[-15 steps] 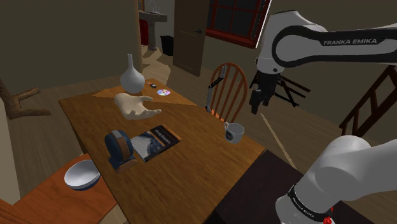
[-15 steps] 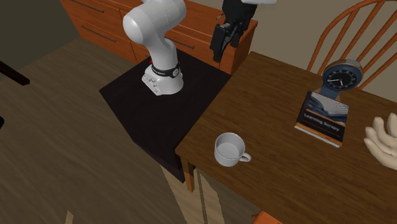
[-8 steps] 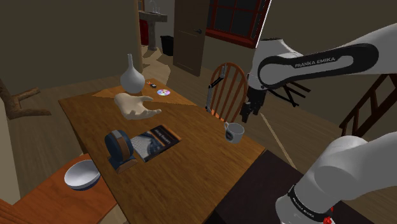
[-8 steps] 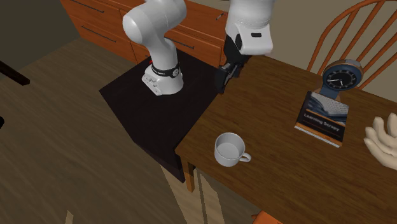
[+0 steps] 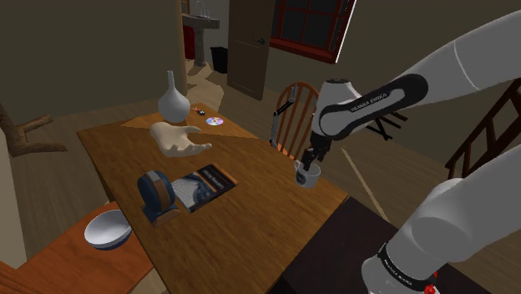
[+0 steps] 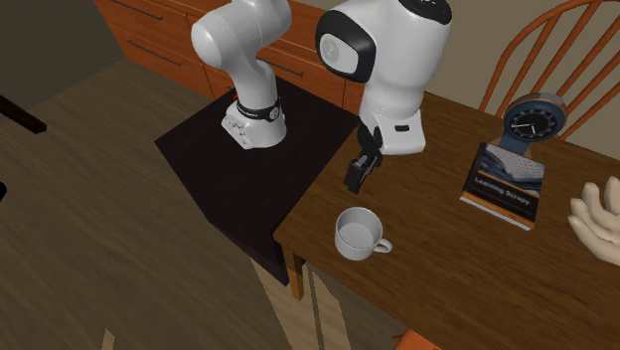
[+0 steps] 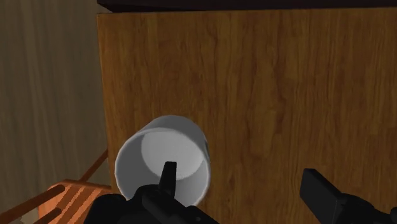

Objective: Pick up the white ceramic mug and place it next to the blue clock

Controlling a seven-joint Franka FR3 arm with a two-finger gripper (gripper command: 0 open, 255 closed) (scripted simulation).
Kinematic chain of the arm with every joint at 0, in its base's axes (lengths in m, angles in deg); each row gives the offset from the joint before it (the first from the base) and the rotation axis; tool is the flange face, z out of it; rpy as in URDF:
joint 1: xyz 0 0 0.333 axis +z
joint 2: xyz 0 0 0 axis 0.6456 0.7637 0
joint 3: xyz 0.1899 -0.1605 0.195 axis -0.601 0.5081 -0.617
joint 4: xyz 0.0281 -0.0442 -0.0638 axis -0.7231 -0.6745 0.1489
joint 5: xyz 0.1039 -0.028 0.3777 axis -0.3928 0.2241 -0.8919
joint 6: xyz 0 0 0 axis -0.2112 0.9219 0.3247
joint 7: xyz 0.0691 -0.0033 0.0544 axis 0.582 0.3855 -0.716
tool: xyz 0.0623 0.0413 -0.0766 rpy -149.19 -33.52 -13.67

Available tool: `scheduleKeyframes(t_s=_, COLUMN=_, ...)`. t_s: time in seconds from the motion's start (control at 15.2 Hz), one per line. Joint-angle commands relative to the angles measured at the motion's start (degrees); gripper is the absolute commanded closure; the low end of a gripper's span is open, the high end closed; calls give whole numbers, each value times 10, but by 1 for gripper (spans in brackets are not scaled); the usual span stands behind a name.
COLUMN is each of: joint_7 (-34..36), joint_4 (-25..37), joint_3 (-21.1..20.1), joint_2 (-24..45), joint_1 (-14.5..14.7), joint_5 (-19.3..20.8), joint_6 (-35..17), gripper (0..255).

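A white mug (image 5: pixel 308 174) (image 6: pixel 360 235) (image 7: pixel 163 159) stands upright near the table's edge, close to the stand. My black gripper (image 5: pixel 306 159) (image 6: pixel 355 176) (image 7: pixel 240 175) hangs open just above it, holding nothing. In the wrist view one finger (image 7: pixel 168 173) lies over the mug's opening and the other finger (image 7: pixel 316 185) is over bare wood beside the mug. The blue clock (image 5: pixel 156 194) (image 6: pixel 530 119) stands further along the table, beside a book (image 5: pixel 204 185) (image 6: pixel 507 183).
On the wooden table (image 5: pixel 250 225) (image 6: pixel 447 278) are also a pale hand model (image 5: pixel 177 138) (image 6: pixel 599 225), a white vase (image 5: pixel 173 100) and a disc (image 5: pixel 214 122). A wooden chair (image 5: pixel 296 113) (image 6: pixel 556 50) stands by the table. A bowl (image 5: pixel 107 229) rests on a lower surface.
The arm has swung down from well above the table's edge, bringing the gripper to just over the mug. The mug and other things have not moved.
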Motion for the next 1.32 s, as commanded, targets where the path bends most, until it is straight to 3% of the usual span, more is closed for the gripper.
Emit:
scheduleKeyframes(t_s=0.0, joint_7=-5, joint_4=4, joint_3=6, joint_2=48, joint_1=-1, joint_5=-2, joint_6=-53, gripper=0)
scheduleKeyframes(t_s=0.26, joint_7=-22, joint_4=30, joint_3=15, joint_2=151, joint_1=-2, joint_5=-16, joint_6=-144, gripper=0)
scheduleKeyframes(t_s=0.79, joint_7=-30, joint_4=33, joint_3=15, joint_2=224, joint_1=-5, joint_5=-27, joint_6=-214, gripper=0)
scheduleKeyframes(t_s=1.25, joint_7=-30, joint_4=33, joint_3=14, joint_2=224, joint_1=-5, joint_5=-27, joint_6=-214, gripper=0)
